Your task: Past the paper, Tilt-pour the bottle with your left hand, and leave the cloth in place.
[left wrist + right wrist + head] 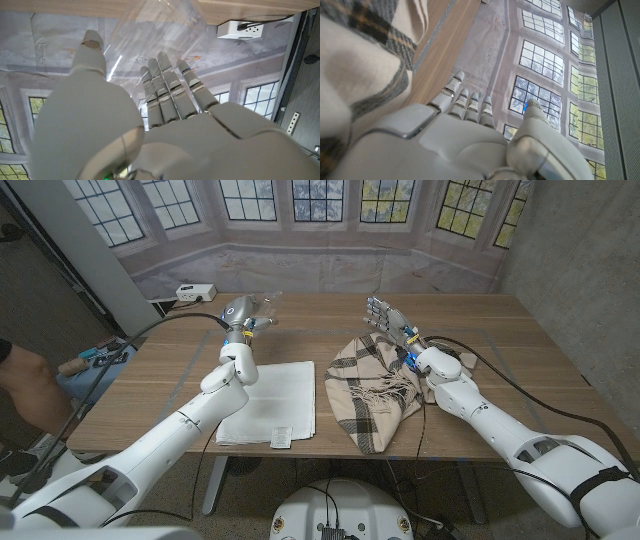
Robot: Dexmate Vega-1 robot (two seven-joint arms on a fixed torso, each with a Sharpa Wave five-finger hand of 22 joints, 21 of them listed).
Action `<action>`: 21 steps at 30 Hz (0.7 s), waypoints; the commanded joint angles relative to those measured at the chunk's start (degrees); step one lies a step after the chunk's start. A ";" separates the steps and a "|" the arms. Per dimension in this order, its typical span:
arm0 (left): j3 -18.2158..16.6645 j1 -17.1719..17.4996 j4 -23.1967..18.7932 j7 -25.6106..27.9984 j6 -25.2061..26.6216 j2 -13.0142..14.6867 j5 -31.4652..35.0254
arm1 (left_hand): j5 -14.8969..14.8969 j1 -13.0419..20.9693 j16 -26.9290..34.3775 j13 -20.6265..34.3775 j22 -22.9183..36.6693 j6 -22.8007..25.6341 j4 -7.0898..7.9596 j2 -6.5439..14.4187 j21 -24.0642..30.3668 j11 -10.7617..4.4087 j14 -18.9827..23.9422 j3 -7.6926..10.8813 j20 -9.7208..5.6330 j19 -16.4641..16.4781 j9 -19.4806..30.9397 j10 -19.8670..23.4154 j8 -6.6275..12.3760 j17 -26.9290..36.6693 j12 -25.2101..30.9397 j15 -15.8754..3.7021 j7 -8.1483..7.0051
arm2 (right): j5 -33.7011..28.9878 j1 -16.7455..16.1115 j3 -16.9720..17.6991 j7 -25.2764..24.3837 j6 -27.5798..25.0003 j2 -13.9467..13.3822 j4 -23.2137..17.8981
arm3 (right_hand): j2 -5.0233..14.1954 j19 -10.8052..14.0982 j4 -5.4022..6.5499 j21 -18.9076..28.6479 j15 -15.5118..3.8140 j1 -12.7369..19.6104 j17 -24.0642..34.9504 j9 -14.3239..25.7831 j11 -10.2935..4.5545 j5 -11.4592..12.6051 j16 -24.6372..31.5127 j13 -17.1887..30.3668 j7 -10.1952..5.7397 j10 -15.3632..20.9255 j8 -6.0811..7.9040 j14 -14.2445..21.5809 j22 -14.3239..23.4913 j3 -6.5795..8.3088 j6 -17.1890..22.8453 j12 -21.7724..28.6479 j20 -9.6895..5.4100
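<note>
The clear bottle is hard to make out against the surface; its base is hidden inside the left robot hand, which grips it tilted beyond the paper. The right robot hand stands empty with fingers spread above the plaid cloth. A white box sits at the far left corner.

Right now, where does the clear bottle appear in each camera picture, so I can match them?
Head view: the clear bottle is tilted in the left robot hand, beyond the white paper.
Left wrist view: it lies across the fingers, against the table edge.
Right wrist view: not in it; I see the plaid cloth.
Shared landmark: the window backdrop.
</note>
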 commanded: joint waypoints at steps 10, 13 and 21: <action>-0.94 -2.07 12.07 10.47 -16.80 -4.42 -12.09 | 0.39 -0.82 0.12 -0.89 0.27 5.86 4.09 8.71 0.57 0.08 0.54 3.44 -0.05 0.38 0.08 0.65 1.66 0.11 -1.05 -0.04 1.87 | -0.95 -0.15 -0.42 -1.85 -1.95 -0.49 -2.15 | 0.23 0.40 -0.01 0.05 -0.01 0.10 0.26 0.33 0.03 0.02 0.01 0.27 0.28 0.66 0.28 0.75 0.09 -0.10 0.83 0.20 0.20; -1.57 -1.94 12.70 9.84 -18.07 -5.01 -14.73 | 0.45 -0.97 -0.16 -1.18 0.27 5.47 4.12 8.85 0.59 0.17 0.40 3.60 -0.02 0.37 0.05 0.40 1.46 -0.15 -1.44 -0.05 2.32 | -1.04 -0.07 -0.55 -1.89 -2.36 -0.57 -2.38 | 0.22 0.39 -0.02 0.05 -0.03 0.10 0.26 0.33 -0.01 0.02 0.00 0.27 0.23 0.65 0.27 0.77 0.09 -0.09 0.80 0.19 0.22; -3.25 -1.05 13.42 8.60 -20.19 -6.50 -21.23 | 0.55 -1.42 -0.89 -1.87 0.27 4.95 4.14 8.80 0.51 0.61 -0.04 3.80 -0.14 0.03 0.01 -0.37 1.17 -0.82 -2.45 0.27 2.36 | -1.13 -0.04 -0.72 -2.09 -3.18 -0.77 -2.79 | 0.20 0.41 -0.05 0.05 -0.02 0.12 0.24 0.33 0.07 0.02 -0.02 0.27 0.25 0.64 0.26 0.78 0.09 -0.07 0.81 0.18 0.23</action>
